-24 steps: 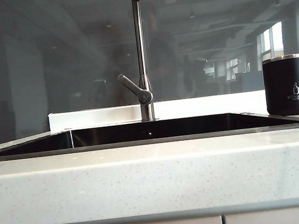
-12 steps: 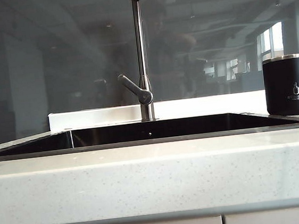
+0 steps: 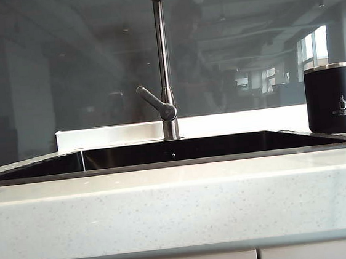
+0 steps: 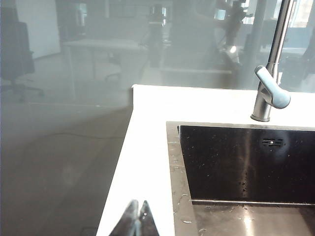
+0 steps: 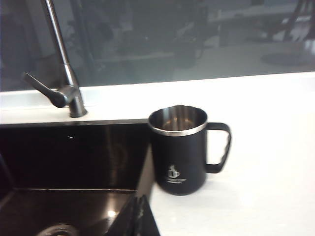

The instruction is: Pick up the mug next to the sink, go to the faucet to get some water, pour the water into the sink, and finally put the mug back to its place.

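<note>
The black mug (image 3: 334, 97) with a steel rim stands upright on the white counter just right of the sink (image 3: 175, 151). The right wrist view shows the mug (image 5: 180, 150) empty, its handle turned away from the basin (image 5: 69, 157). My right gripper (image 5: 139, 200) is shut and empty, short of the mug, near the sink's corner. The faucet (image 3: 163, 62) rises behind the sink, lever (image 3: 156, 103) angled left. My left gripper (image 4: 138, 204) is shut and empty over the counter strip left of the sink (image 4: 246, 162). No water runs from the faucet (image 4: 270, 83). Neither gripper shows in the exterior view.
A dark glass wall (image 3: 61, 67) stands right behind the counter's low white upstand (image 3: 111, 134). Droplets lie on the sink's metal rim (image 4: 175, 167). White counter (image 5: 266, 162) stretches beyond the mug's handle. A drain (image 5: 58, 230) sits in the basin floor.
Only the reflections in the glass behind the faucet shift. The mug, sink and faucet stay as they were.
</note>
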`<state>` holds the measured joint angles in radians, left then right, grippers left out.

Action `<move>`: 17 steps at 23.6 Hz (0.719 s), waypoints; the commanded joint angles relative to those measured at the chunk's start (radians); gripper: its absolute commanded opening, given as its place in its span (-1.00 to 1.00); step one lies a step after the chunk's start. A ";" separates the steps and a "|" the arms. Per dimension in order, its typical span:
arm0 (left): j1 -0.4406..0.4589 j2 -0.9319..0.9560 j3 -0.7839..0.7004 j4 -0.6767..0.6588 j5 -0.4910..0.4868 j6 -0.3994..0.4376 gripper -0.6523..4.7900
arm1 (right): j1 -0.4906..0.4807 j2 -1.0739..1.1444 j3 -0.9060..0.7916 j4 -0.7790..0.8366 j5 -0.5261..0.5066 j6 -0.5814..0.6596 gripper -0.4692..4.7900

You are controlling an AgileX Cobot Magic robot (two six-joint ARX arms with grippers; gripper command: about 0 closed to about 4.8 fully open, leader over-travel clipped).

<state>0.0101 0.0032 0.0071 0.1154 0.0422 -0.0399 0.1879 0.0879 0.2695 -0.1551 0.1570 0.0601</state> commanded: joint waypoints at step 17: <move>0.002 0.001 0.003 0.011 0.004 0.003 -0.78 | -0.252 -0.090 -0.269 0.223 -0.245 -0.001 -0.84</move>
<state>0.0097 0.0036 0.0071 0.1154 0.0425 -0.0399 -0.0673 0.0006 0.0048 0.0452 -0.0875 0.0525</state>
